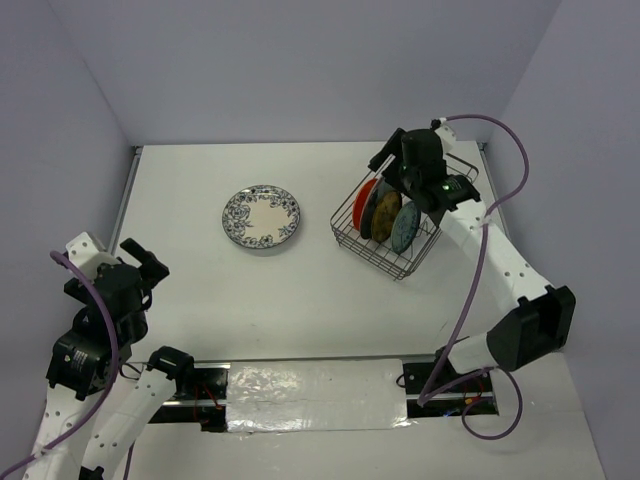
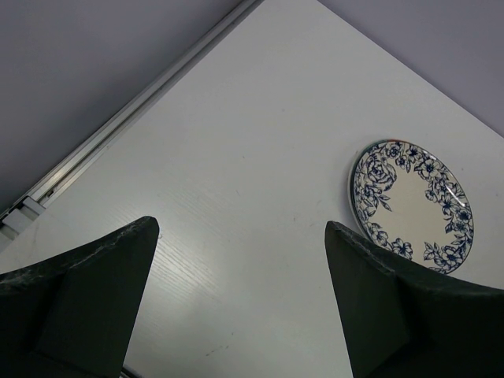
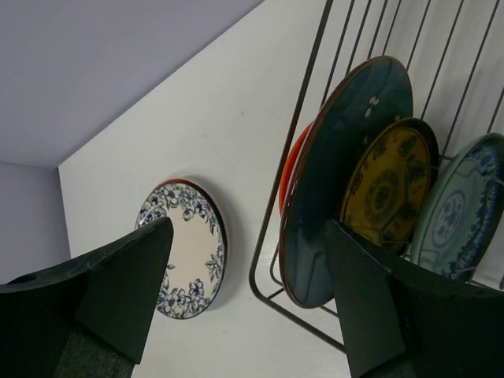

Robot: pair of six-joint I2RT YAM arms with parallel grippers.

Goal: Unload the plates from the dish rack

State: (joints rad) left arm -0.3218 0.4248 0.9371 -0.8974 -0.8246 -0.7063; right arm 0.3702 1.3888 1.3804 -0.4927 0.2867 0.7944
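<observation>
The dark wire dish rack (image 1: 400, 268) stands at the right of the table with several plates upright in it. In the right wrist view they are an orange-red plate (image 3: 291, 169), a large dark teal plate (image 3: 339, 157), an olive-brown patterned plate (image 3: 390, 185) and a blue-patterned plate (image 3: 457, 209), behind the rack's wire (image 3: 259, 245). A floral-bordered plate (image 1: 261, 215) lies flat on the table, left of the rack. My right gripper (image 1: 392, 178) hovers open over the rack's far left end, its right finger (image 3: 378, 307) above the teal plate. My left gripper (image 1: 148, 258) stands open at the near left, holding nothing.
The floral plate (image 2: 413, 206) shows at the right of the left wrist view, beyond the open left gripper (image 2: 242, 227). A metal rail (image 2: 126, 118) runs along the table's left edge. Purple walls close in the table on three sides.
</observation>
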